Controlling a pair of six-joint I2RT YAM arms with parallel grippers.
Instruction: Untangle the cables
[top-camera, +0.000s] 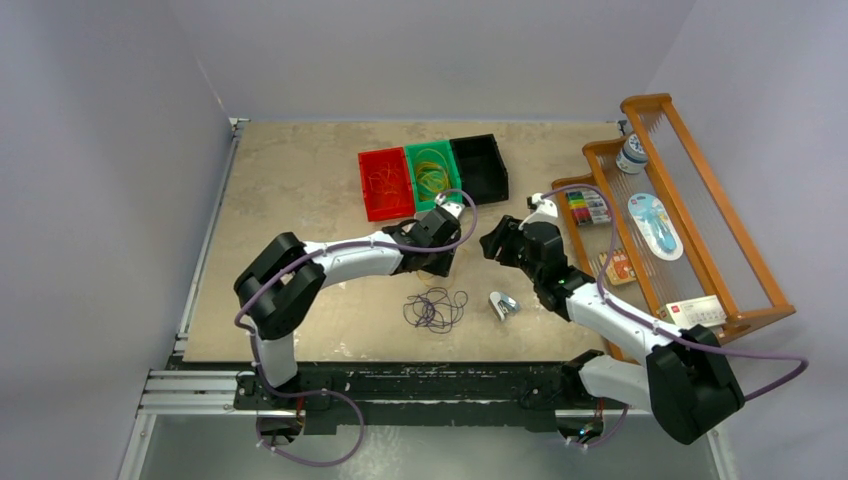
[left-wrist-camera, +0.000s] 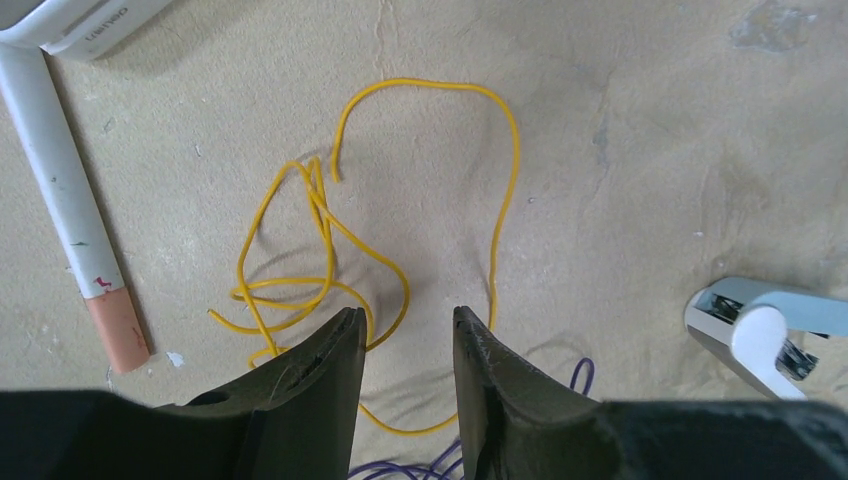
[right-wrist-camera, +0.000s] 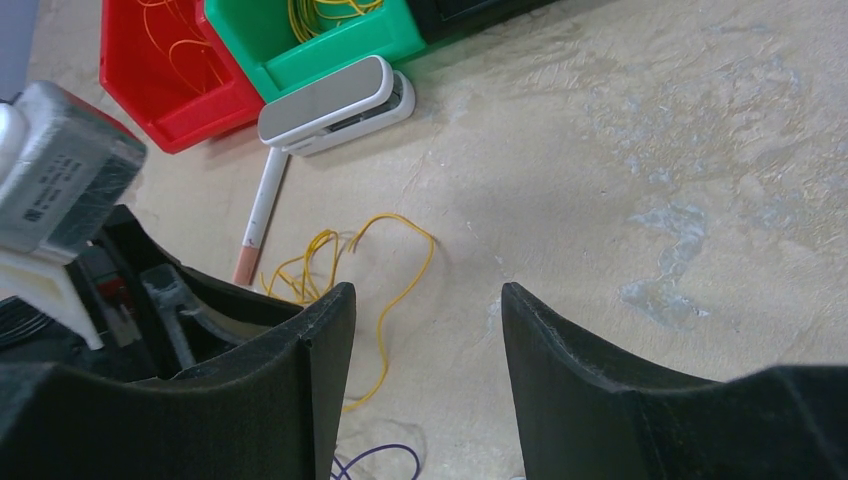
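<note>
Pale mottled bench (top-camera: 300, 180), lilac walls on three sides. Yellow cable (left-wrist-camera: 430, 81) lay loose on the bench in sprawling loops that crossed themselves on one side, directly under the left gripper (left-wrist-camera: 408, 320). Its jaws stood a narrow gap apart with nothing between them. Purple cable (top-camera: 435, 308) lay heaped nearer the arm bases, and whether the yellow strand's near loop crossed it was hidden behind the jaws. Right gripper (right-wrist-camera: 425, 295) hovered near, jaws wide and empty. More yellow wire already sat in the green bin (top-camera: 409, 175). Likely trouble: a thin strand slipping out of a pinch; a lift tightening the self-crossed loops into a knot; the purple heap dragging along if snagged; the white clip (left-wrist-camera: 755, 330) catching a trailing end.
</note>
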